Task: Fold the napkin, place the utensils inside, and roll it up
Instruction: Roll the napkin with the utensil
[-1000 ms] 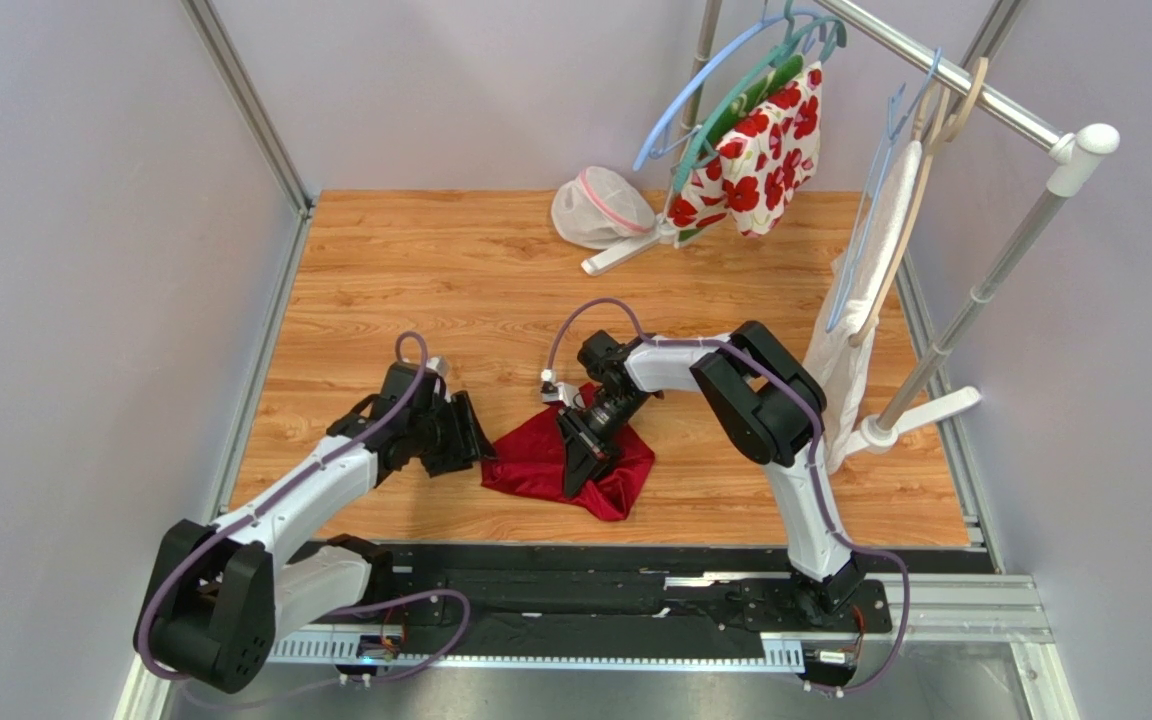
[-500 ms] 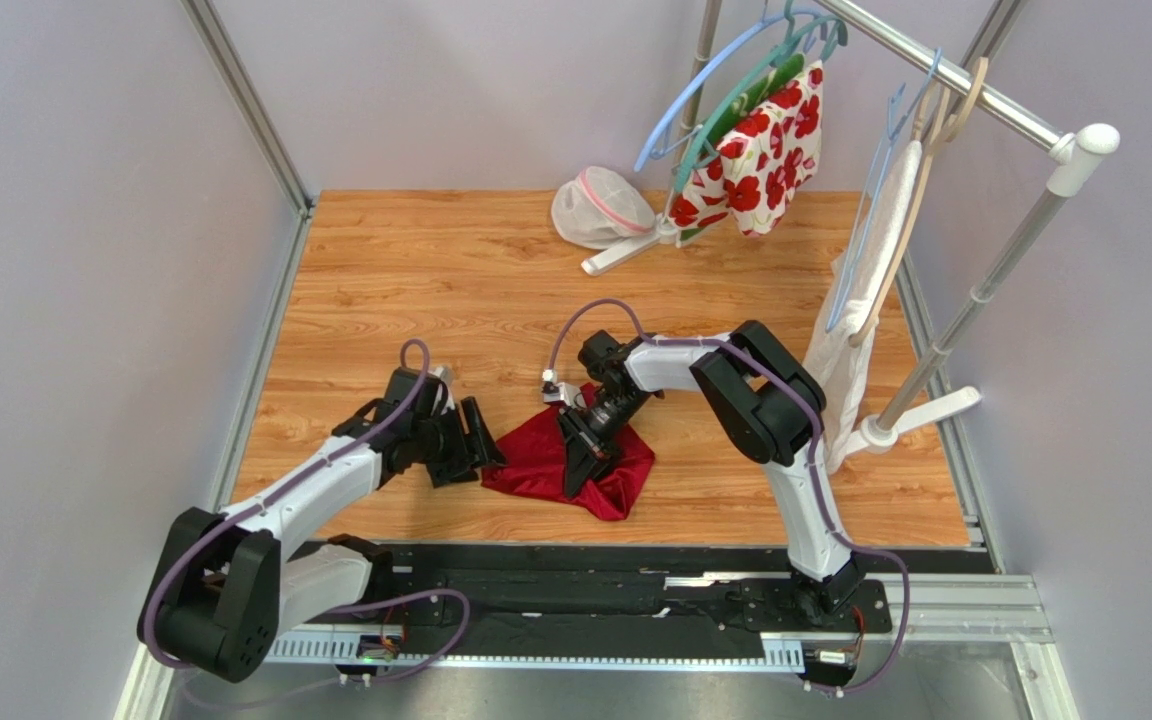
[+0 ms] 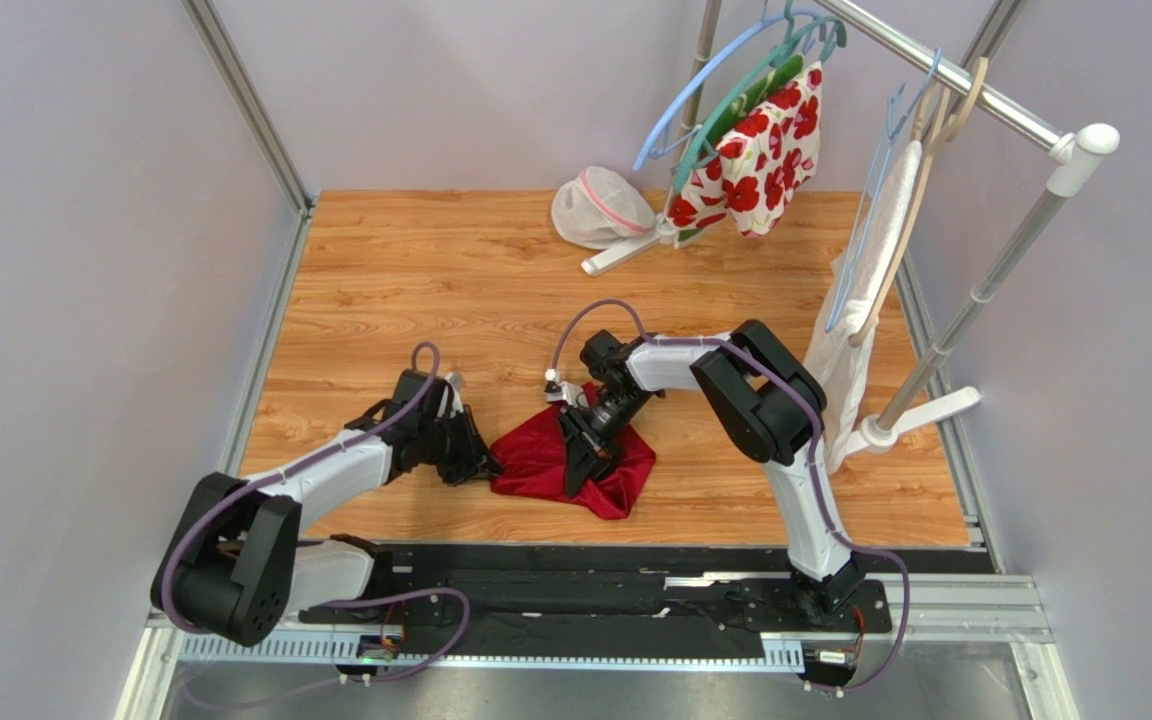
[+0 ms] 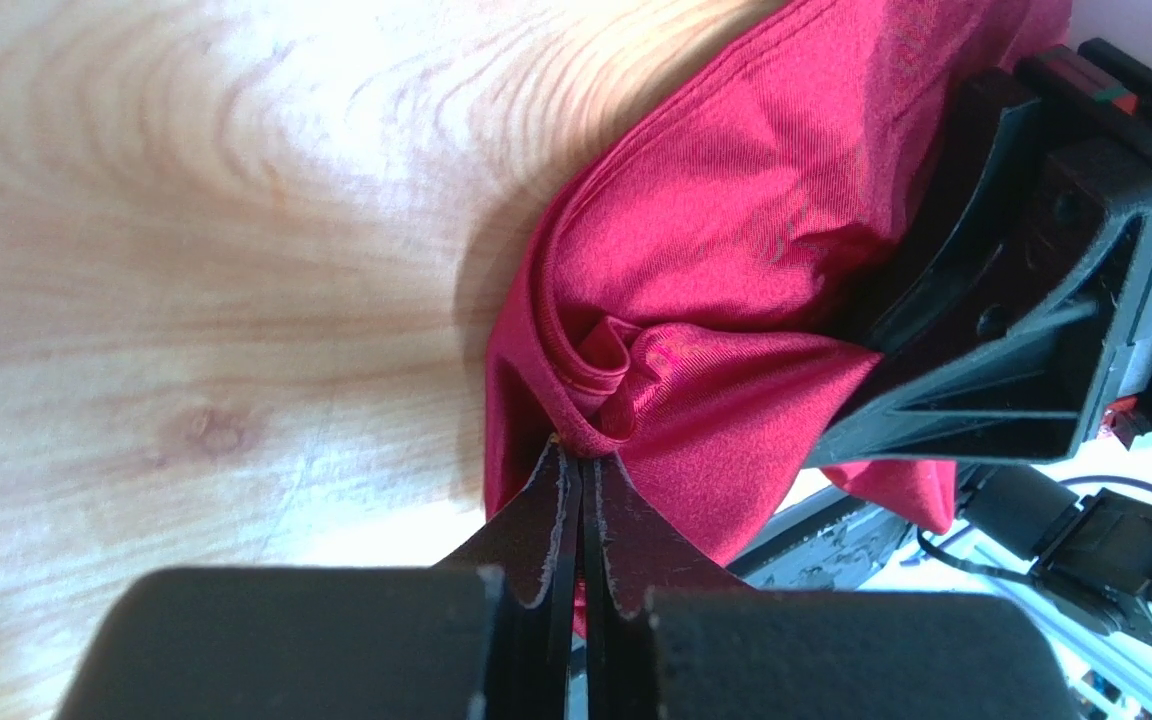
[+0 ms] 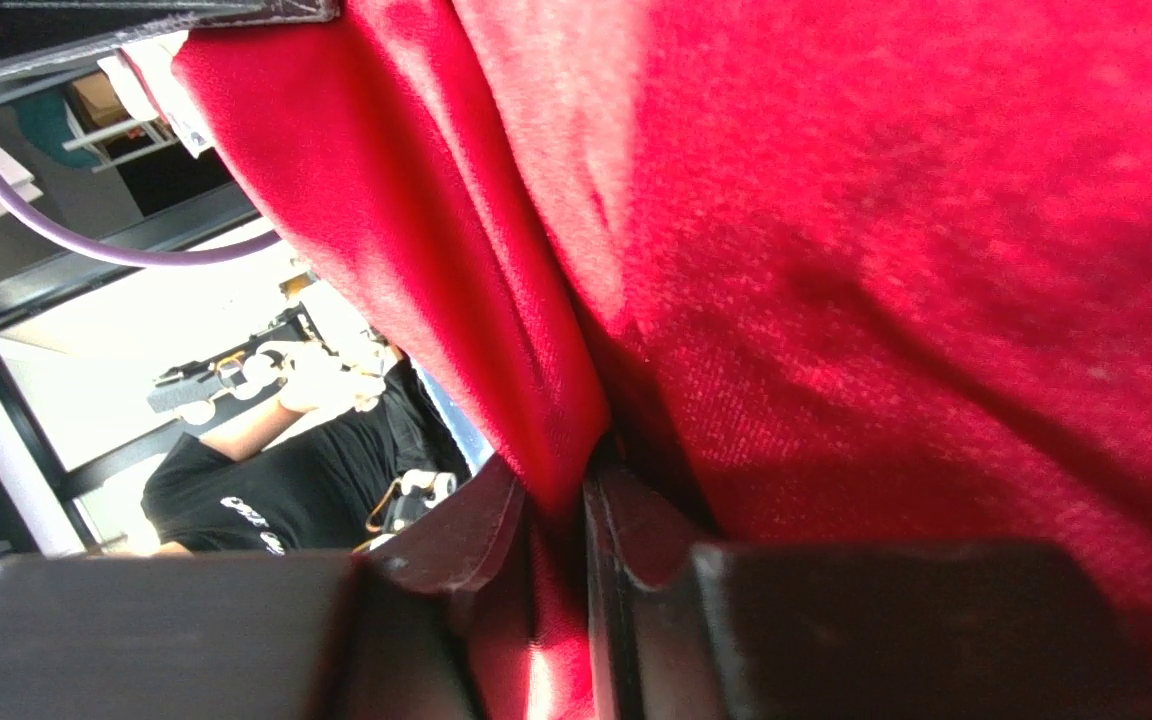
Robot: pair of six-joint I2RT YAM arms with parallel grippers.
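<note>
The dark red napkin (image 3: 537, 458) lies bunched on the wooden table (image 3: 432, 285), near its front edge. My left gripper (image 3: 480, 456) sits low at the napkin's left edge. In the left wrist view its fingertips (image 4: 582, 450) are shut on a puckered fold of the napkin (image 4: 717, 300). My right gripper (image 3: 579, 468) reaches down onto the middle of the cloth. In the right wrist view a hanging fold of the napkin (image 5: 913, 300) runs between its nearly closed fingers (image 5: 585, 488). The right gripper's black body (image 4: 1018, 300) looms close beside the left one. The utensils are out of view.
A clothes rack stands at the back right with a flowered cloth (image 3: 760, 150) and a white towel (image 3: 860, 300) on hangers. Its white foot (image 3: 920, 417) rests near the right arm. A white mesh bag (image 3: 600, 207) lies at the back.
My left gripper has slid right to the napkin's left edge and closed from half open onto the cloth. The right arm has hardly moved.
</note>
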